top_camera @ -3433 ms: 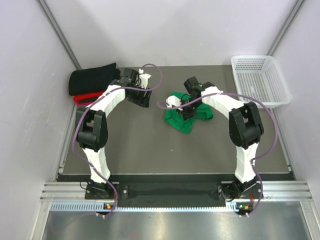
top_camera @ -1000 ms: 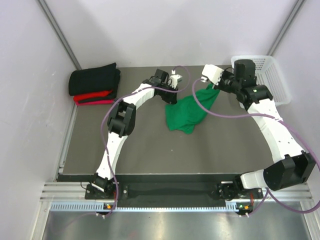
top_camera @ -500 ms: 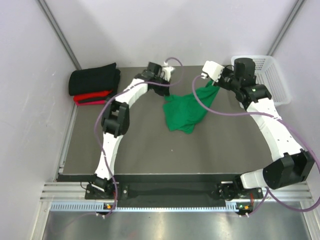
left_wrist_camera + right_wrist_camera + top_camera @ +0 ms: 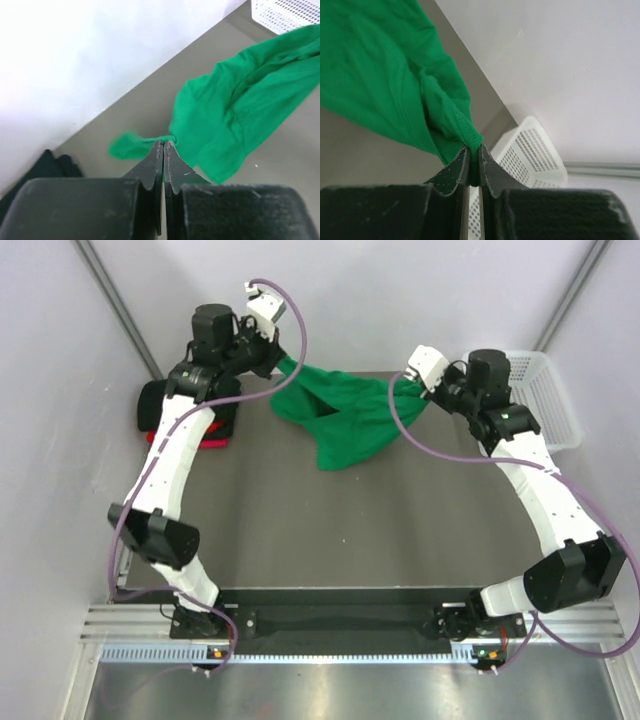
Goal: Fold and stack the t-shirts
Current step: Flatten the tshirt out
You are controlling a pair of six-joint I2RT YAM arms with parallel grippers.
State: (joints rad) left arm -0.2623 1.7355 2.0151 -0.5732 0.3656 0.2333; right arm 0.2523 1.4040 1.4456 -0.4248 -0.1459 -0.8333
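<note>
The left gripper [image 4: 163,145] and right gripper [image 4: 474,150] were each clamped on an edge of the green t-shirt [image 4: 345,425], which hung between them, left of the basket [image 4: 545,390]. This seemed to be the spreading step; next, the shirt probably needed laying flat for folding.

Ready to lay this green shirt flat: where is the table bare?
Bare: the table's middle and near half, from under the hanging green shirt to the near edge. Crowded: far left corner, black shirt over red shirt; far right, the basket.

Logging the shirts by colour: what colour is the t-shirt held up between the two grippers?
Bright green. The t-shirt shows best in the top external view.
</note>
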